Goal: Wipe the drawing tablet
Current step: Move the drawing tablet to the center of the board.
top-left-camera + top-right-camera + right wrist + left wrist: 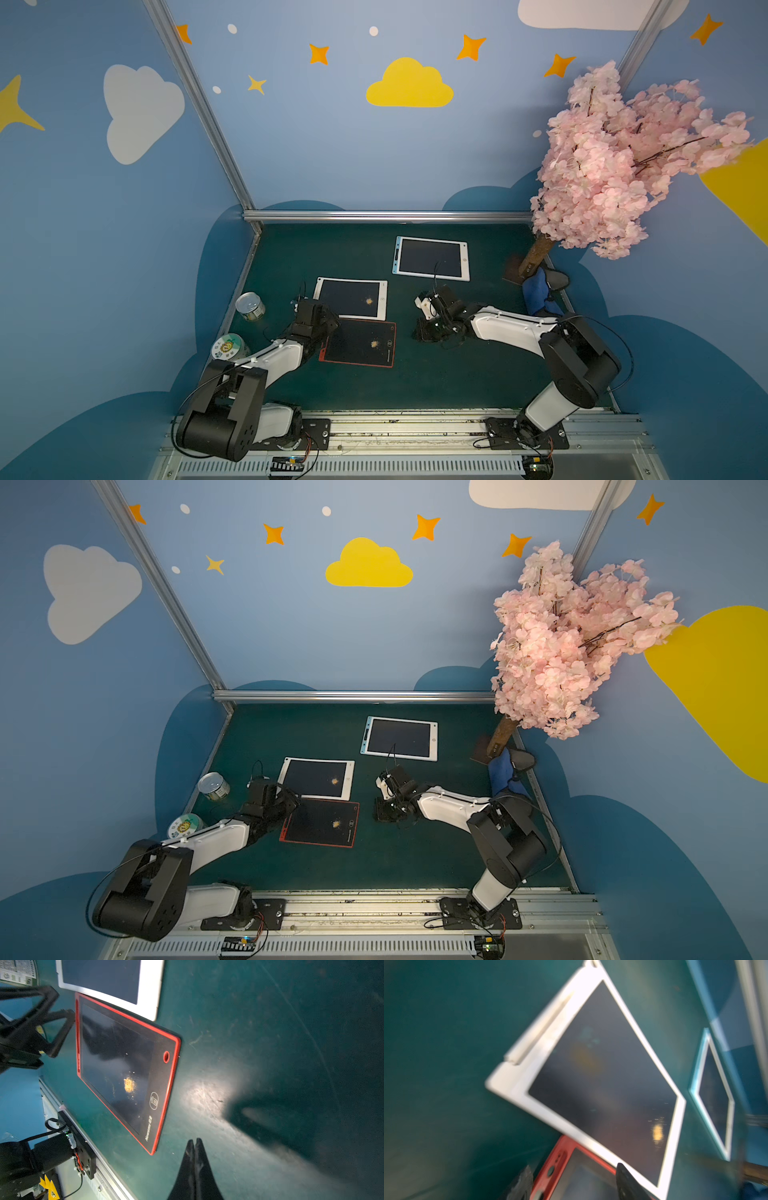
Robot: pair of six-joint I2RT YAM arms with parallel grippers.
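Flanking the red tablet (360, 343), the left tool (577, 1182) is spread at its corner, the right tool (195, 1142) pressed together.

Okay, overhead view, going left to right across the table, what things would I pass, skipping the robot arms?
Tin can → white tablet → blue-edged tablet → blue cloth.

Entry: light and picture quality.
- Both top views: I get even overhead light, dim on the green table (415, 386), with mild wide-lens bowing at the edges.
- Left wrist view: smeared throughout; the white tablet (602, 1084) is soft, with one yellow glare spot.
- Right wrist view: sharp; a bright sheen on the table beside the hard shadow of the right gripper (195, 1141).
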